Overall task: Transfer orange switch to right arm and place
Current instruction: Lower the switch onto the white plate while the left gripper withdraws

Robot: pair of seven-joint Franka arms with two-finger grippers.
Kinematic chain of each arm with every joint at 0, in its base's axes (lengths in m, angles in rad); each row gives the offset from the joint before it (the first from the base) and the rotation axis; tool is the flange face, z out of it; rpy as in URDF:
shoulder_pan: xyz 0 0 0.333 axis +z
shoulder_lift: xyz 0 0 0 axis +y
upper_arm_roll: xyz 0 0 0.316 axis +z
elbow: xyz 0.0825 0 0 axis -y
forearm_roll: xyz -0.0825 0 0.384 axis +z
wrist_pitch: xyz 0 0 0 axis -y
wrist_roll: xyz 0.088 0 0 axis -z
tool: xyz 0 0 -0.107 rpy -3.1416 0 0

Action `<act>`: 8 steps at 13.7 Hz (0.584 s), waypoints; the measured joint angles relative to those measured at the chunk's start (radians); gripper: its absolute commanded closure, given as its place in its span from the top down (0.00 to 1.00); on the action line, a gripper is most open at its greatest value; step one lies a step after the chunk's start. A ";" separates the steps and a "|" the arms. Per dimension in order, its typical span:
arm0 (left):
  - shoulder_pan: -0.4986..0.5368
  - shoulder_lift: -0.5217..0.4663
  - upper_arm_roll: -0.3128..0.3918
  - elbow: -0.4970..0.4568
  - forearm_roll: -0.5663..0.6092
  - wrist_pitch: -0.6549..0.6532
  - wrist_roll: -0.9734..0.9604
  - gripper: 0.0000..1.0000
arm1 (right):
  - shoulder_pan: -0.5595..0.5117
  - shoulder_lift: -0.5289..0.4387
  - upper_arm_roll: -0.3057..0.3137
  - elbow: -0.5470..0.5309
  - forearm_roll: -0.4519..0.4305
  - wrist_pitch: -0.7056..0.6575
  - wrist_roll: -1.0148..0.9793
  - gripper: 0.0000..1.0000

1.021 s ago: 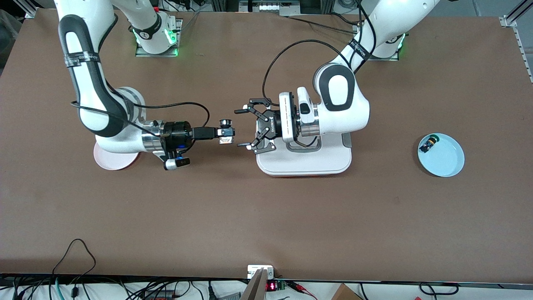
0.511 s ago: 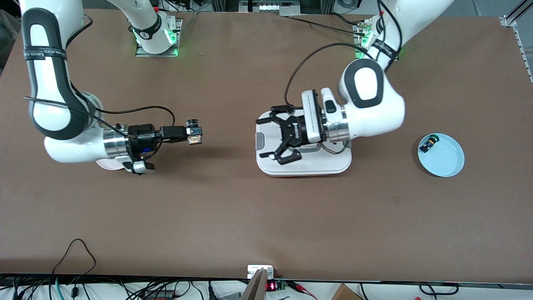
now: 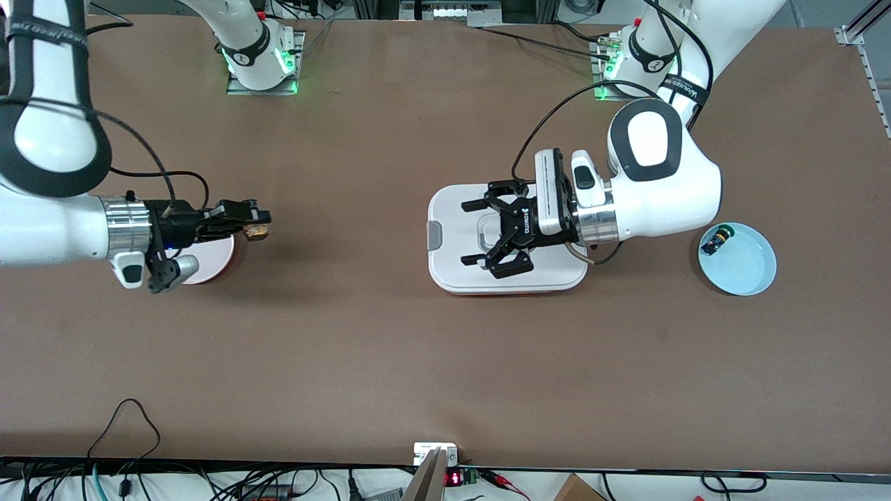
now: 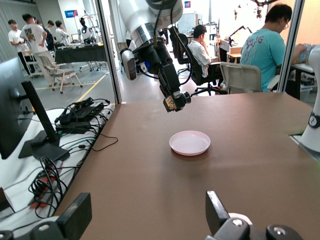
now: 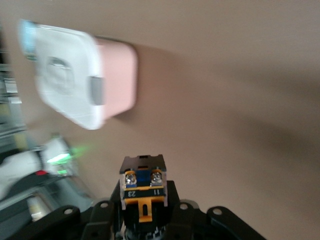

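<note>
1. Right pincer [image 3: 259, 228] grips the orange switch [image 3: 257, 232] above the edge of the pink plate [image 3: 212, 264].
2. Left pincer [image 3: 487, 233], spread empty, hangs over the white box [image 3: 452, 268].
3. A green-capped button [image 3: 717, 240] lies on the blue plate [image 3: 748, 271] toward the left arm's end of the worktop [image 3: 445, 362].

The right arm reaches in slanting steeply down from its end of the table, its slim right gripper [image 3: 256, 227] clamped tight. The left arm is held high, wrist horizontal, and the left gripper [image 3: 487, 233] hangs with jaws spread wide.
</note>
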 measured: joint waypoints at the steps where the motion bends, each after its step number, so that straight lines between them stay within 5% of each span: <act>1: 0.000 0.000 -0.001 0.001 0.000 -0.014 -0.070 1.00 | 0.007 -0.024 0.000 -0.022 -0.097 0.045 0.000 0.00; 8: 0.033 -0.033 0.001 0.019 0.008 -0.185 -0.579 1.00 | 0.011 -0.088 -0.004 -0.247 -0.464 0.405 -0.008 0.00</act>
